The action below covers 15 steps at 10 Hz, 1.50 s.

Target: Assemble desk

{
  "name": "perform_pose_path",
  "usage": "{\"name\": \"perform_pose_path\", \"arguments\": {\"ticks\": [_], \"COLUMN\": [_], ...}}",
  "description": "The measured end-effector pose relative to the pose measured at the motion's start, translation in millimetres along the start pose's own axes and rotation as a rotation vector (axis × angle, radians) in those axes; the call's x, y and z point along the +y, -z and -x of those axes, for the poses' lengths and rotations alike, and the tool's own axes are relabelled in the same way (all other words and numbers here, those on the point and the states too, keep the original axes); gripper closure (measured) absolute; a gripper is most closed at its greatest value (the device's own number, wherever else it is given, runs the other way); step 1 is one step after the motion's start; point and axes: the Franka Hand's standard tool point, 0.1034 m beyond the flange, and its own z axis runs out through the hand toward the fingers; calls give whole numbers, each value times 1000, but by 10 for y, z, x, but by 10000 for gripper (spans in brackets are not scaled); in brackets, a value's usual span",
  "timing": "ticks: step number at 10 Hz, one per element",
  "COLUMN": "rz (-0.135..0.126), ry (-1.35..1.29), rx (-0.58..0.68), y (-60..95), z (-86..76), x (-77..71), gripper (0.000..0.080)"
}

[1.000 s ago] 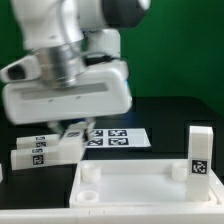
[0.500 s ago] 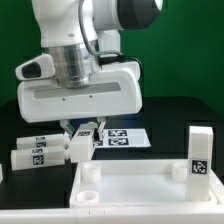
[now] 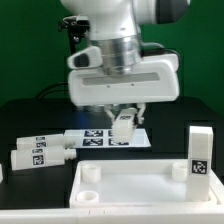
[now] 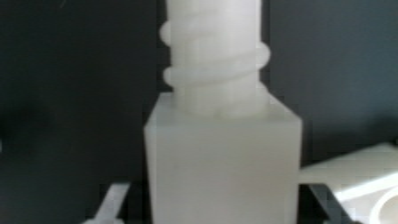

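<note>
My gripper (image 3: 122,121) is shut on a white square desk leg (image 3: 122,127) and holds it in the air above the marker board (image 3: 105,138). In the wrist view the leg (image 4: 217,160) fills the middle, its threaded peg pointing away from the camera, with a finger (image 4: 112,205) on each side. The white rimmed tabletop (image 3: 140,195) lies at the front, round sockets in its corners. One leg (image 3: 200,152) stands upright at the tabletop's near corner on the exterior view's right. Two more legs (image 3: 42,152) lie flat at the exterior view's left.
The table is black with a green backdrop behind it. The robot's big white body (image 3: 125,70) hangs over the middle of the scene. The marker board lies flat behind the tabletop.
The arm has moved toward the exterior view's right and risen, carrying one leg away from the pile at the left, which now holds two legs.
</note>
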Motion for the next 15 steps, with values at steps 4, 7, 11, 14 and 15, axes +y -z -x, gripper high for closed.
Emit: {"name": "perform_pose_path", "arguments": {"ticks": [4, 7, 11, 14, 15], "rz": [2, 42, 51, 23, 7], "ry": [3, -68, -80, -91, -97], "rx": [1, -30, -40, -140, -244], "y": [-41, -552, -663, -419, -304], "z": [17, 500, 569, 375, 304], "x": [11, -62, -103, -72, -50], "gripper": [515, 515, 514, 186, 186]}}
